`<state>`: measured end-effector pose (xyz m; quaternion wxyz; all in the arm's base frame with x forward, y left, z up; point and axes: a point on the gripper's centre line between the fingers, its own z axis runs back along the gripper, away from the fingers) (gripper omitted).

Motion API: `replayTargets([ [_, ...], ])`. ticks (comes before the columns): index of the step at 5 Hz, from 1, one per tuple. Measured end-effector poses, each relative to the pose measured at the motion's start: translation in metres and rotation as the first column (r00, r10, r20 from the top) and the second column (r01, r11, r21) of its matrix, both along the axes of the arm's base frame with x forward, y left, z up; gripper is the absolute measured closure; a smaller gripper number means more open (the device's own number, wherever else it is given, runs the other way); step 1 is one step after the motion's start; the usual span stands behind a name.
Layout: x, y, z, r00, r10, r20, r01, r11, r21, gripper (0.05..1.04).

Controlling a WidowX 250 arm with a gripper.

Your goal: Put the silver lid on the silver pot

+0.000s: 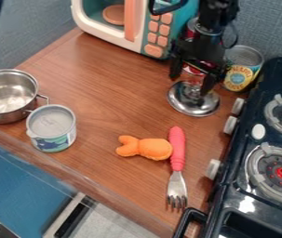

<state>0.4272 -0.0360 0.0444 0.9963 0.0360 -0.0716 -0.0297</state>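
one silver lid [193, 106] is lying on the surface [99, 93], directly under the gripper [191, 83], whose jaws are standing apart over its middle and seem to be holding nothing. the coming grip is calling for a straight drop and a close. the silver pot [7, 117] is sitting upright well off toward the left edge, its open mouth facing up and showing bare metal inside. a squat can [55, 142] is standing just beside its handle, so lowering the lid there could be risking a bump.

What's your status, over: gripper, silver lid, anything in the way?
Gripper open, over silver lid. Lid off the pot, across the counter from it. Pot's mouth uncovered; pale-topped tin close by its handle.
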Motion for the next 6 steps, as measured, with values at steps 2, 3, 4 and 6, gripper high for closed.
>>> replayTargets([
  [2, 0.0072, -0.0059, -0.0107, 0.999, -0.021, -0.026, 0.021, 1.0, -0.01, 0.38],
  [3, 0.0067, -0.006, -0.0133, 1.0, -0.02, -0.023, 0.02, 1.0, -0.004, 0.69],
  [4, 0.0042, -0.0057, -0.0141, 1.0, -0.018, -0.011, 0.019, 1.0, 0.003, 0.803],
  [6, -0.002, -0.0076, -0.014, 1.0, -0.02, -0.01, 0.02, 1.0, -0.014, 0.803],
])
